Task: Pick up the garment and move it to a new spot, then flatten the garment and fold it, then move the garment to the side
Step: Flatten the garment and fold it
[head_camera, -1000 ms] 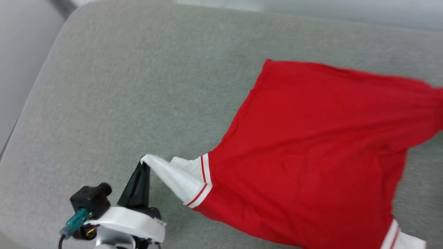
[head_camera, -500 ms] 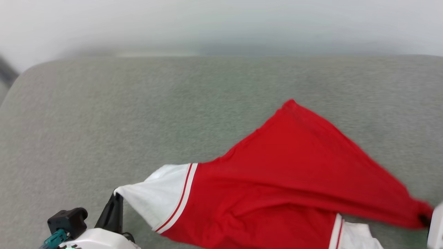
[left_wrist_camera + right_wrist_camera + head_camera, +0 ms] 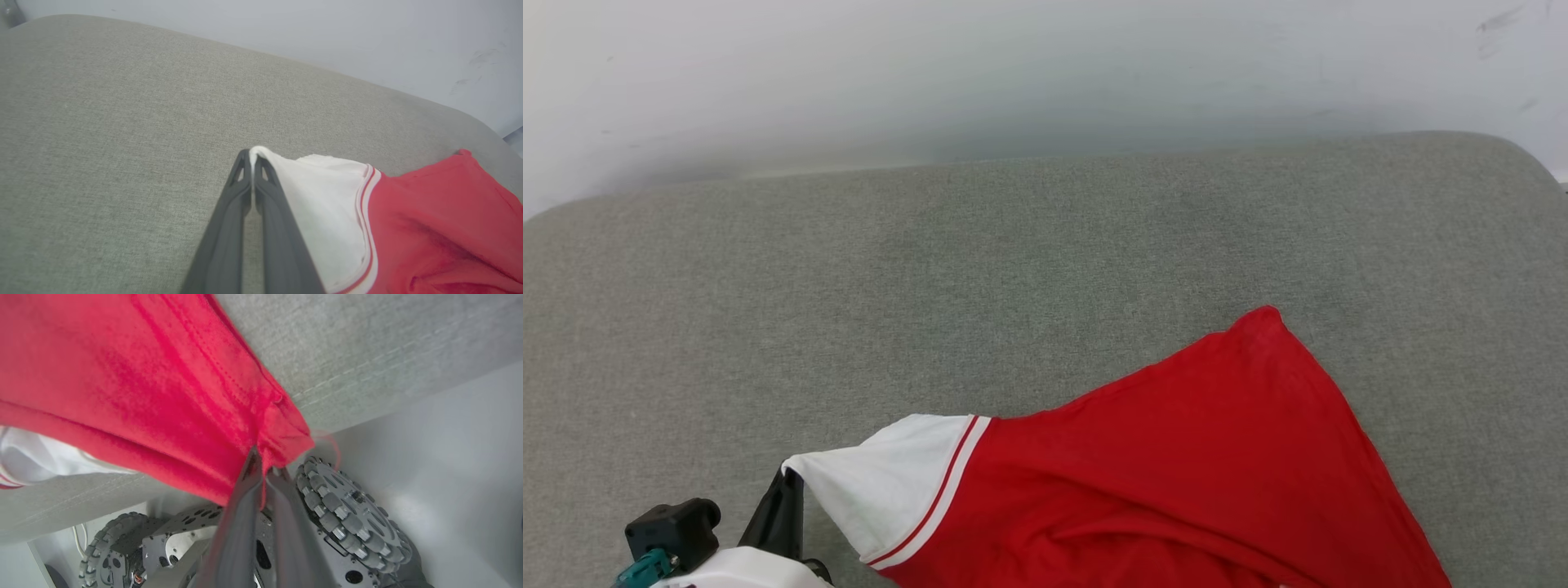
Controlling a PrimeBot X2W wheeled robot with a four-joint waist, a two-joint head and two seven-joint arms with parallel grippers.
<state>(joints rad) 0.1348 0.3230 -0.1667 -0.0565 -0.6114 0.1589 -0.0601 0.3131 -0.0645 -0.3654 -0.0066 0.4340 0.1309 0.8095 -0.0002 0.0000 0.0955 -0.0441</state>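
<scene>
At the lower left of the head view we see our left gripper (image 3: 788,482), its dark fingers closed together on the outer tip of the white sleeve (image 3: 882,478) of the garment (image 3: 1176,482). The sleeve runs taut from that tip to the red-and-white stripe trim. Right of the trim, the red body spreads over the grey cushion (image 3: 931,286), rises to a pointed corner at the middle right and runs off the bottom edge. A pale wall (image 3: 1013,65) stands behind the cushion.

The left wrist view brings us close to a grip that is small in the head view. The two fingers meet at their tips with a thin fold of white sleeve cloth pinched between them, and the red cloth lies off to the right. The pinched tip is clear of the cushion.

The right wrist view adds our right gripper (image 3: 263,459), clamped on a bunched red corner of the garment beside its stitched hem. From here the red cloth stretches up and left across the cushion's seamed edge, with a patch of white at the far left. Below and beside the fingers we see the studded wheels (image 3: 347,514) of our base on a pale floor (image 3: 449,457).
</scene>
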